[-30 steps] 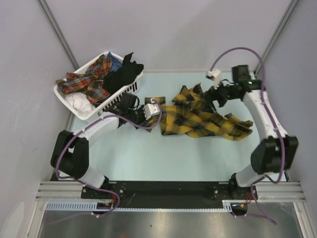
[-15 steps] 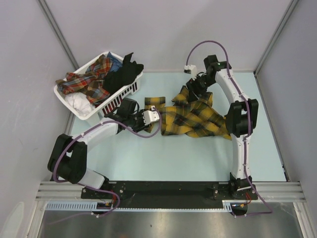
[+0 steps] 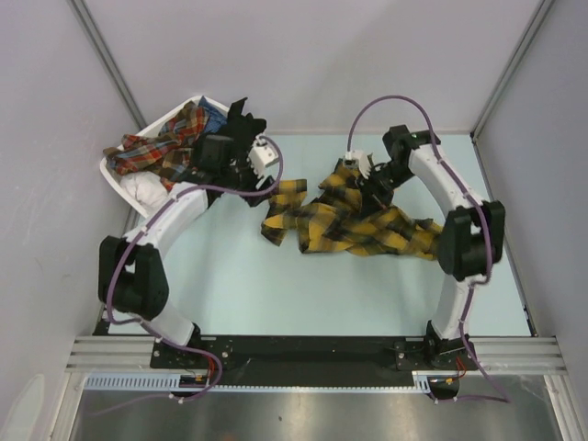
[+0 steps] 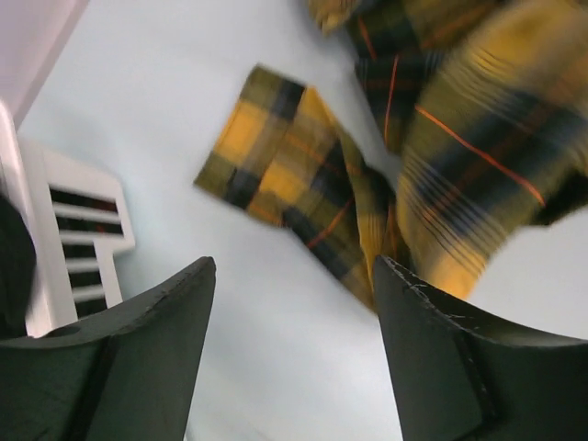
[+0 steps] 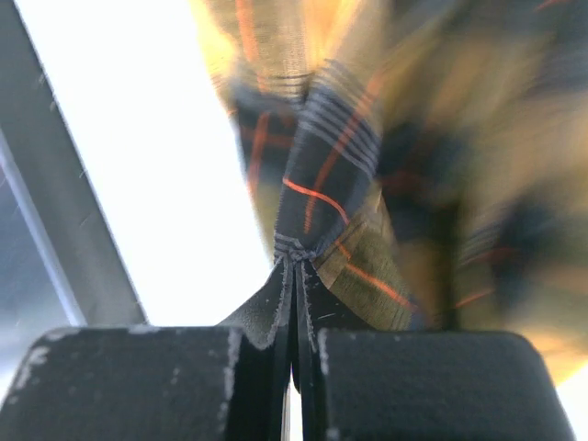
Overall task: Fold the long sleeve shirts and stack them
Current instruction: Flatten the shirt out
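Note:
A mustard-yellow and black plaid long sleeve shirt (image 3: 354, 225) lies crumpled on the pale table, one sleeve (image 3: 280, 197) stretched toward the left. My right gripper (image 3: 372, 182) is over the middle of the shirt, shut on a pinch of the plaid cloth (image 5: 317, 197); the jaws are pressed together with fabric bunched at their tips (image 5: 298, 253). Beside the basket, left of that sleeve, my left gripper (image 3: 257, 175) hangs open. Between its fingertips (image 4: 294, 276) bare table and part of the sleeve show, with the sleeve's cuff (image 4: 271, 161) lying flat beyond them. More shirts, one of them red plaid (image 3: 161, 152), sit in the basket.
A white slatted basket (image 3: 119, 179) stands at the back left, holding the red plaid shirt, a black garment (image 3: 230, 133) and a white cloth (image 3: 147, 191). Its wall (image 4: 78, 239) is close on the left gripper's left. Grey walls enclose the table on three sides.
My left gripper opened and drew back up-left toward the basket, away from the sleeve. My right gripper moved down to the middle of the shirt and shut on the cloth, and the shirt shifted.

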Robot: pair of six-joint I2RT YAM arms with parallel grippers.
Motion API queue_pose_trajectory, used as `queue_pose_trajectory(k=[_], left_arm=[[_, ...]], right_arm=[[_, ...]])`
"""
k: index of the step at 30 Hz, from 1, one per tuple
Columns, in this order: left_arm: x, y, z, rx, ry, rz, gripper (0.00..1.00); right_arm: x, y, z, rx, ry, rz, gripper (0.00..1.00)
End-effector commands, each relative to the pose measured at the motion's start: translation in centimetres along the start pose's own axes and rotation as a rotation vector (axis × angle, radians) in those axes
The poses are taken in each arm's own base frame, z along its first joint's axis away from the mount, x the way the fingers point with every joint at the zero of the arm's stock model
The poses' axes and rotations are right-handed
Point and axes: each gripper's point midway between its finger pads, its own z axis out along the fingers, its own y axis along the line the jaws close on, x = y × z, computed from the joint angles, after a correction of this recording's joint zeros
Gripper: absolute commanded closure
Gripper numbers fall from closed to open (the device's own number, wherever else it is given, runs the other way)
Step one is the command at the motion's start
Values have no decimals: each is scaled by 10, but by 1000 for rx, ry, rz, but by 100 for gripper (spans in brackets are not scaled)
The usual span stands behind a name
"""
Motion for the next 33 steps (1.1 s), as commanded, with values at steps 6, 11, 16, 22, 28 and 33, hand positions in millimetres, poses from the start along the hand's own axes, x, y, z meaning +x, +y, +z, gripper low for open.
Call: queue_pose_trajectory(k=[6,11,16,22,28,33], left_arm=[[-63,-59,42,372,-153,-64,21],[-45,-117,64,574,-108,-47,22],[-6,-174,58,754,0,-76,21],[53,-201,43,777,161,88,51],[-31,-76,81,349,56,138,100],[-157,63,51,-47,-169,-48,100]], right_arm=[[45,95,-12,154,16,-132,100],[70,105,-5,191,34,-128,100],[84,113,1,215,31,-130,100],[93,106,-1,274,44,-128,100],[49,32,-34,478,-71,-106,100],[-14,-49,-107,648,-245,-24,100]])
